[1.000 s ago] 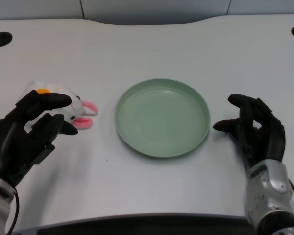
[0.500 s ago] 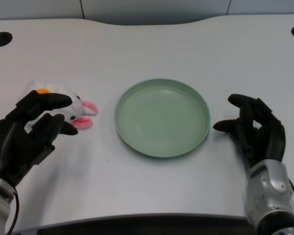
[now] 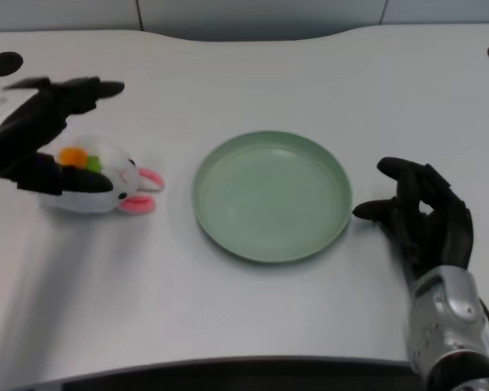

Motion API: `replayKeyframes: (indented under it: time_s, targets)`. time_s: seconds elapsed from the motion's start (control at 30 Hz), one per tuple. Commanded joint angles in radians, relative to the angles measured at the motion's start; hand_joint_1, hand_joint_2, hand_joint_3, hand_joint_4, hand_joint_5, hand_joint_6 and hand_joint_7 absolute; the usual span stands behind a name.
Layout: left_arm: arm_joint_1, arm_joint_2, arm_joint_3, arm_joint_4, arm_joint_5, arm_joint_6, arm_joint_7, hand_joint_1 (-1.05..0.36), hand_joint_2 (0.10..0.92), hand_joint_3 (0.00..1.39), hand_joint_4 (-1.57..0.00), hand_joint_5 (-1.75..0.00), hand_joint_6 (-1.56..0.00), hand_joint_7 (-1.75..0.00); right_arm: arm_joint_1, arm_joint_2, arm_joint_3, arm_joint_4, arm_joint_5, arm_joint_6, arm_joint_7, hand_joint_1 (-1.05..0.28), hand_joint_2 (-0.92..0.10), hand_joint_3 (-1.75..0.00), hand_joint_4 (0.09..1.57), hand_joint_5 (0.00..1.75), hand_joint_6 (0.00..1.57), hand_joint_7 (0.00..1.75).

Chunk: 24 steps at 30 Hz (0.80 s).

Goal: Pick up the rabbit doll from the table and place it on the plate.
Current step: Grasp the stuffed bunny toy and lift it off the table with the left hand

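**Left hand over rabbit, no grasp yet**

Head view: rabbit doll (image 3: 98, 181) lies on the table (image 3: 253, 318), left of the plate (image 3: 270, 195) and well apart from it. Long axis runs roughly left-right, pink ears toward the plate. Left hand (image 3: 42, 134) is at the doll's far-left side, much nearer than the right hand. Fingers (image 3: 81, 88) are spread wide above and behind the doll, thumb low at its near side; released, holding nothing. Judgement: closing down around the body comes next.
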Motion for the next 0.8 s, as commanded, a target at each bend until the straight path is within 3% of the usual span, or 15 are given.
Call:
replayKeyframes:
  time_s: [0.03,0.13,0.23,0.4,0.53,0.6,0.7,0.8]
  targets:
    - [0.006,0.01,-0.026,0.028,0.021,-0.01,0.003,-0.9,0.921,0.06,-0.01,-0.02,-0.08,-0.03,-0.002,0.0,0.005,0.009,-0.004,0.008,-0.015,-0.42,-0.92,-0.41,0.87,1.28,0.77,0.92]
    - [-0.002,0.012,-0.029,0.043,0.016,-0.02,0.009,-0.9,0.921,0.06,-0.02,-0.02,-0.09,-0.03,-0.01,-0.004,-0.002,0.029,0.002,0.009,-0.009,-0.43,-0.92,-0.39,0.89,1.29,0.78,0.93]
    - [-0.014,0.02,-0.04,0.054,0.034,-0.024,0.004,-0.9,0.921,0.06,-0.02,-0.02,-0.09,-0.03,-0.013,-0.003,-0.004,0.039,0.001,-0.011,-0.007,-0.43,-0.92,-0.38,0.9,1.26,0.8,0.92]
    - [-0.046,0.053,-0.077,0.065,0.102,-0.016,-0.031,-0.93,0.921,0.09,0.0,0.0,-0.06,-0.01,-0.014,-0.002,0.007,0.029,-0.012,-0.006,-0.025,-0.43,-0.92,-0.41,0.88,1.27,0.78,0.91]
    - [-0.078,0.072,-0.107,0.076,0.151,-0.004,-0.075,-0.96,0.921,0.11,0.0,0.0,-0.04,-0.01,-0.015,-0.003,0.001,0.035,0.0,-0.003,-0.007,-0.43,-0.92,-0.41,0.87,1.28,0.78,0.92]
    - [-0.105,0.077,-0.128,0.099,0.177,0.001,-0.099,-0.97,0.921,0.09,0.0,0.0,-0.04,-0.01,-0.018,-0.006,0.0,0.045,-0.001,-0.008,-0.006,-0.44,-0.92,-0.39,0.87,1.27,0.78,0.92]
    - [-0.141,0.085,-0.164,0.143,0.231,-0.013,-0.099,-0.98,0.921,0.07,-0.05,-0.03,-0.09,-0.03,-0.014,0.0,0.009,0.026,-0.011,0.009,-0.034,-0.42,-0.92,-0.4,0.85,1.27,0.76,0.92]
    - [-0.17,0.083,-0.19,0.187,0.268,-0.027,-0.083,-0.98,0.92,0.05,-0.11,-0.06,-0.17,-0.06,-0.005,0.006,0.006,0.006,0.004,0.009,-0.013,-0.4,-0.92,-0.43,0.85,1.29,0.76,0.94]
